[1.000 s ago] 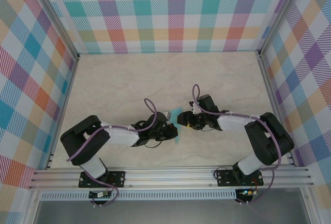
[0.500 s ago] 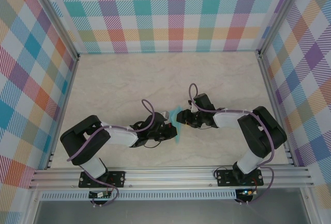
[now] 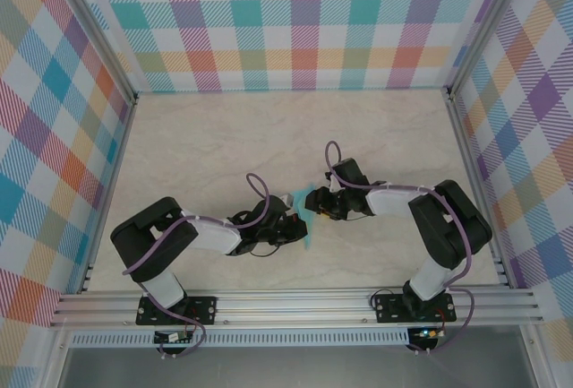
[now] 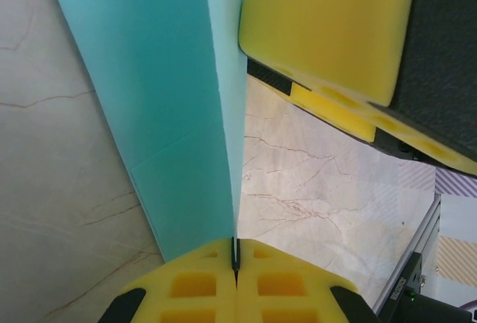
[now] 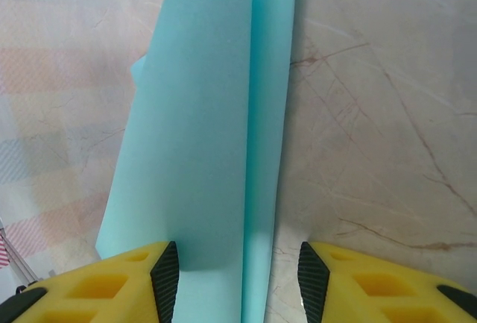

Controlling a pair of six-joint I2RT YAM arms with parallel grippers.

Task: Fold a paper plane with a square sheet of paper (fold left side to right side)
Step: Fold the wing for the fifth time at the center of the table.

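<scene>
**Q:** Where was the plane?

**A:** The plane [image 3: 307, 212] was near the middle of the table [image 3: 224, 137], between the two gripper tips. It was partly open along its crease, with a broad face turned upward. Whether its lower edge touched the table could not be told.

**Q:** State of the left gripper?

**A:** The left gripper [image 4: 235, 260] was clenched on the plane, its yellow pads [image 4: 194, 287] pressed together with the folded edge pinched between them.

**Q:** State of the right gripper?

**A:** The right gripper [image 5: 238, 278] was released. Its jaws stood apart and straddled the plane. The paper lay against one finger [image 5: 165, 274] and stood clear of the other.
</scene>
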